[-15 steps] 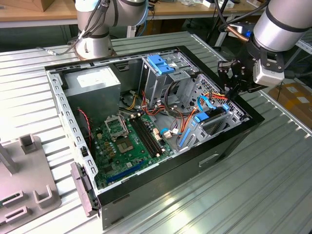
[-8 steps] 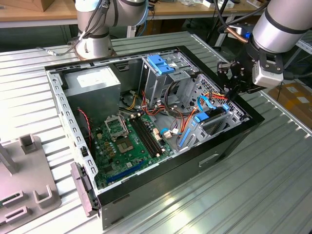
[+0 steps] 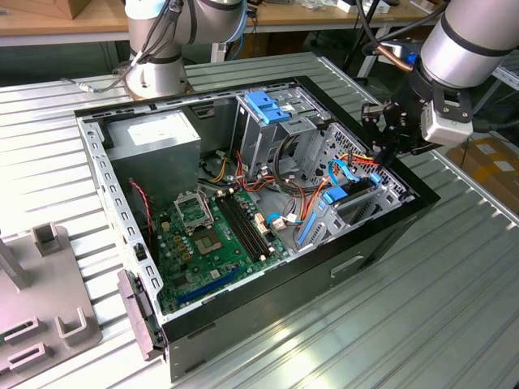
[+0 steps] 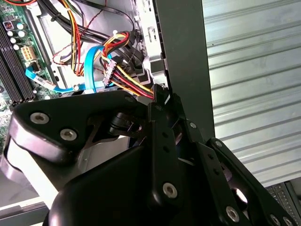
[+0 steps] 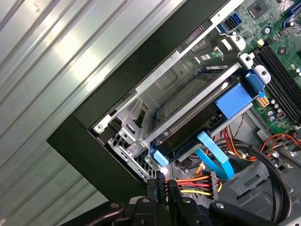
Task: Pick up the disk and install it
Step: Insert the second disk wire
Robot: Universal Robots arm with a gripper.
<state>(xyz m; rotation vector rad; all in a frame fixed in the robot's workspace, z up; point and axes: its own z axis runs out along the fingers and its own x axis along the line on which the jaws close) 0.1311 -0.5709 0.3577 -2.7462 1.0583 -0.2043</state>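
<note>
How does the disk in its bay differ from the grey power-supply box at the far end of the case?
The disk is black, edged by blue plastic; the power-supply box is grey with a white label. The disk is flat and slim; the box is taller and bulkier. The disk sits near the pincer; the box sits at the opposite end. Both lie inside the open case.
</note>
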